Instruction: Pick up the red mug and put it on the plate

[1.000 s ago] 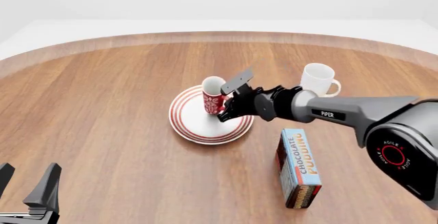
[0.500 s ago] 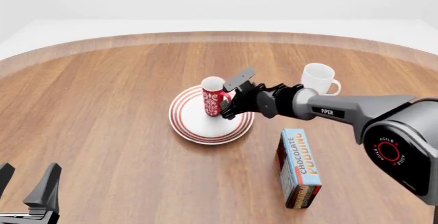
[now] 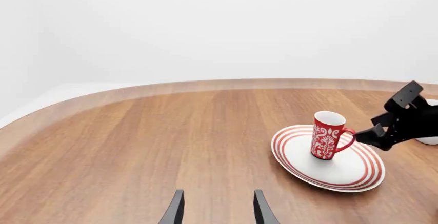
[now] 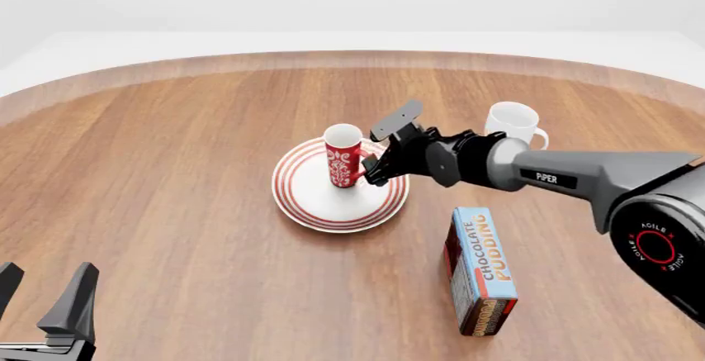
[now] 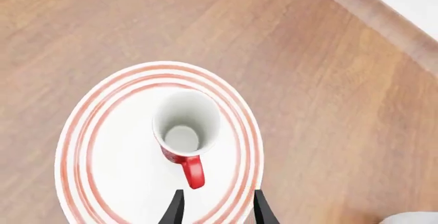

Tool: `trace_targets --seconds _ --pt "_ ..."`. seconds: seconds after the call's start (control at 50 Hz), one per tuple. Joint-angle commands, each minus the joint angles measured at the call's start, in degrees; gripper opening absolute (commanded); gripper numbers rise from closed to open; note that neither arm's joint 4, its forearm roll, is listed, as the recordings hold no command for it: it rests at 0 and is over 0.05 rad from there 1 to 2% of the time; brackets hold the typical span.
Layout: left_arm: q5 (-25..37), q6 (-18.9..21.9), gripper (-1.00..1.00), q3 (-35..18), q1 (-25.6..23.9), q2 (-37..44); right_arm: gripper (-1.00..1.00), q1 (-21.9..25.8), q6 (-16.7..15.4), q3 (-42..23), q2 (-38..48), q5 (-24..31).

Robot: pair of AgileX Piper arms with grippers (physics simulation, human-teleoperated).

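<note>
The red mug [image 4: 343, 157] stands upright on the plate [image 4: 300, 204], its handle turned toward my right gripper [image 4: 372, 169]. That gripper is open, empty, and just off the handle, not touching it. In the right wrist view the mug [image 5: 183, 131] shows from above on the plate [image 5: 110, 152], and the handle ends just ahead of the open right gripper [image 5: 217, 211]. In the left wrist view the mug [image 3: 327, 136] sits on the plate [image 3: 342, 171] with the right gripper [image 3: 378, 134] beside it. My left gripper [image 4: 42, 296] is open and empty at the near left, and also shows in its own view [image 3: 217, 214].
A plain white mug [image 4: 513, 126] stands behind the right arm, right of the plate. A chocolate pudding box [image 4: 481, 270] lies at the near right. The wooden table's curved edge [image 4: 352, 57] runs along the back.
My right gripper has let go of the red mug's handle and drawn back up and to the right. The mug stays upright on the plate. The left arm has not moved.
</note>
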Motion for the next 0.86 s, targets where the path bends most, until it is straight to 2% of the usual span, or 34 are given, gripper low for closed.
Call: trace_targets --seconds 0.02,0.5,0.86 --pt "0.00 0.00 1.00 0.00 0.00 0.00 1.00 -0.10 0.08 3.53 -4.11 -0.70" --pt "0.00 0.00 1.00 0.00 0.00 0.00 1.00 -1.53 -0.52 12.48 -15.69 -1.86" --pt "0.00 0.00 1.00 0.00 0.00 0.00 1.00 -0.83 -0.82 14.67 -20.35 -1.90"
